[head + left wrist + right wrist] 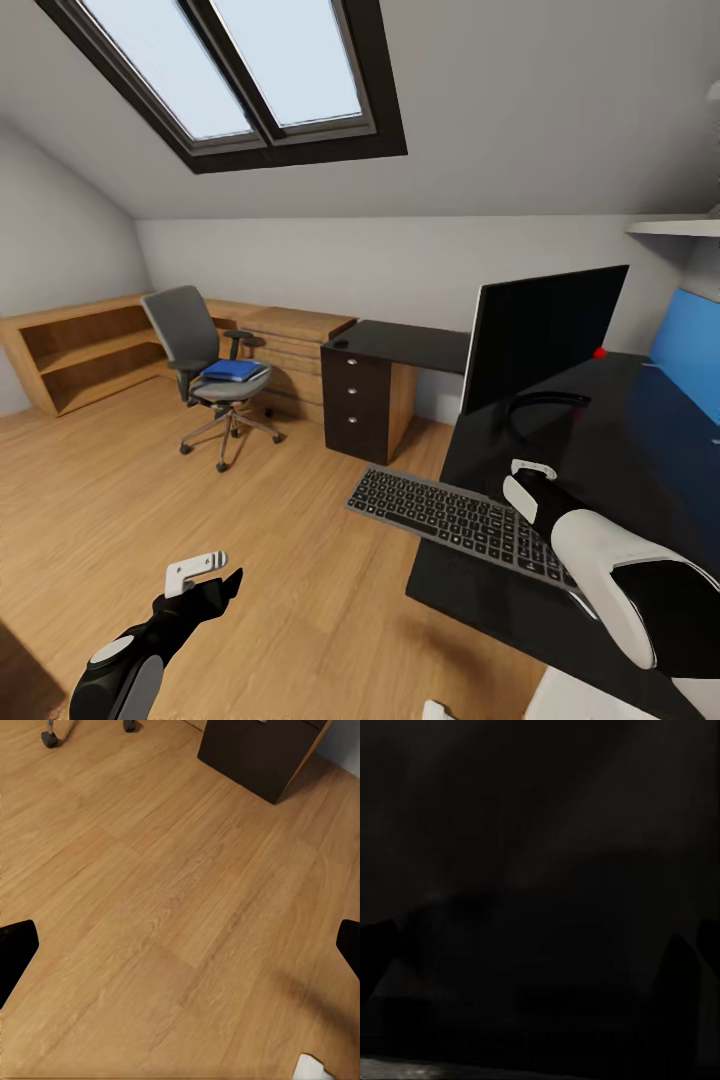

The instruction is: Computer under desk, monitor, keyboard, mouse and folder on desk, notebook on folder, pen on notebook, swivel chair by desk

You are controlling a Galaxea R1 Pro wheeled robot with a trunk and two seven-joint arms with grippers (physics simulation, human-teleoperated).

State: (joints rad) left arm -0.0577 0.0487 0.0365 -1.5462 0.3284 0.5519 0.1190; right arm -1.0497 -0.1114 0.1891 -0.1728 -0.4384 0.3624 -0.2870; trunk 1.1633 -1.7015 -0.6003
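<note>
The monitor (545, 340) stands upright on the black desk (640, 450), its dark screen facing the room. The silver keyboard (450, 515) lies in front of it at the desk's near corner, one end jutting out over the floor. My right gripper (530, 478) (540, 952) hovers at the keyboard's far edge, open, facing the dark desk top. My left gripper (205, 577) (180, 945) hangs open over the wooden floor. The swivel chair (185, 330) stands far left, away from the desk, with the blue folder (235, 371) on its seat. Mouse, notebook, pen and computer are out of view.
The desk's black drawer unit (362, 400) stands between chair and monitor. Low light-wood cabinets (90, 345) line the far wall under a skylight. A blue panel (690, 350) rises behind the desk at right. Open wooden floor (300, 540) lies between me and the chair.
</note>
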